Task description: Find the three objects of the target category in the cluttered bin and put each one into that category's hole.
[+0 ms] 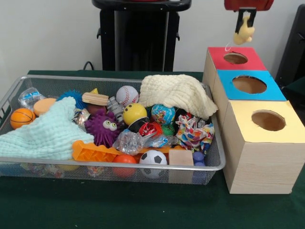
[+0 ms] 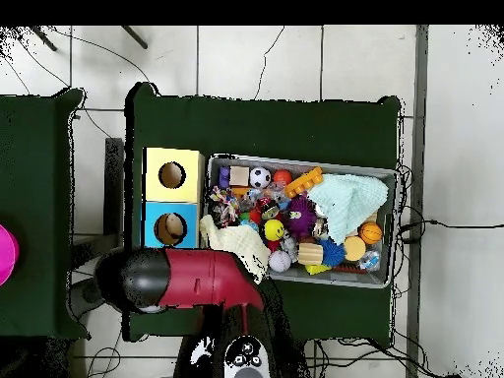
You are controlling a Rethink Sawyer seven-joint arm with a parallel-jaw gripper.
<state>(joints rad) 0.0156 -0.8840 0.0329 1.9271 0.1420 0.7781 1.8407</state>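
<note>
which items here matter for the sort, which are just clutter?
Job:
- gripper shut on pale yellow toy, above the red-topped box
- blue-topped box
- yellow-topped box
- bin

Lying about:
- cream cloth
- mint cloth

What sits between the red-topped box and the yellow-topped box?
The blue-topped box, touching both the red-topped box and the yellow-topped box, as the front view shows. The gripper hangs over the red one, holding a pale yellow toy.
</note>
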